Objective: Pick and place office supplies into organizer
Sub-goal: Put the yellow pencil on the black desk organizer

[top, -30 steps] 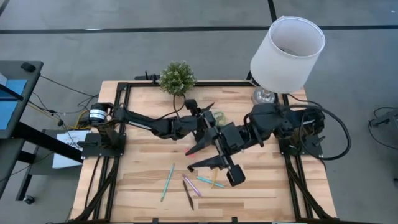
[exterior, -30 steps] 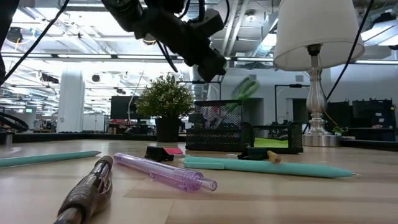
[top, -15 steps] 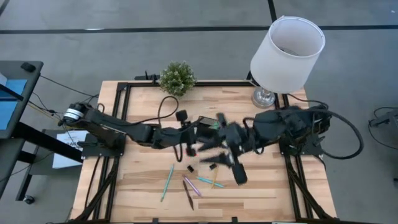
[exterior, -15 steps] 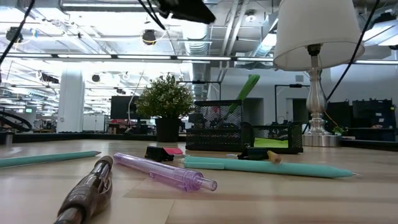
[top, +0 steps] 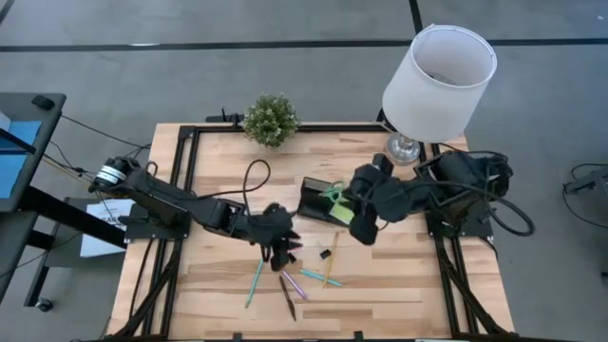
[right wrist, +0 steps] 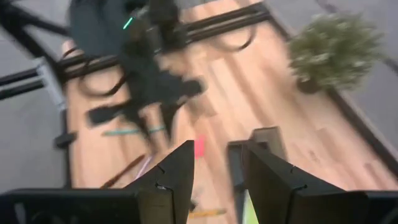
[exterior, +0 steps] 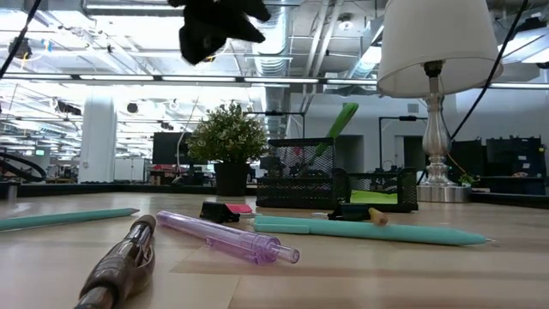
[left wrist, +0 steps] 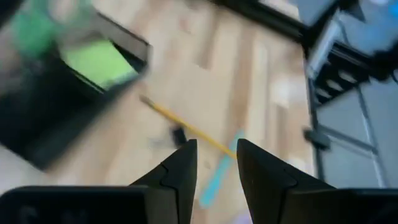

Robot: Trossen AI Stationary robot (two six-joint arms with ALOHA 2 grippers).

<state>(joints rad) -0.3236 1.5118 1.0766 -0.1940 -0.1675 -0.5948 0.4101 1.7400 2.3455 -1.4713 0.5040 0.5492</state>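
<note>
The black mesh organizer [top: 318,200] [exterior: 330,184] stands mid-table. The green-handled scissors [top: 332,195] [exterior: 341,122] stick up out of its raised back section, and the lime sticky-note pad [top: 343,215] [exterior: 376,196] lies in its tray. The yellow pencil [top: 330,267], two teal pens [top: 256,275] [top: 319,277], a pink pen [exterior: 227,239], a brown pen [exterior: 120,264], a pink eraser [exterior: 239,209] and a binder clip [top: 325,254] lie on the wood. My left gripper [top: 277,245] [left wrist: 215,163] hovers open above the pens. My right gripper [top: 365,228] [right wrist: 217,169] hangs open beside the organizer's right end.
A potted plant [top: 270,118] sits at the far edge and a white-shaded lamp [top: 439,70] at the far right corner. Black frame rails [top: 186,180] run along both sides of the table. Bare wood lies along the near edge, below the pens.
My left gripper has swung from beside the organizer toward the near edge and now hangs over the pens. My right gripper has drawn back from mid-table toward the right side. The scissors, blurred a second ago, now stand still in the organizer's back section.
</note>
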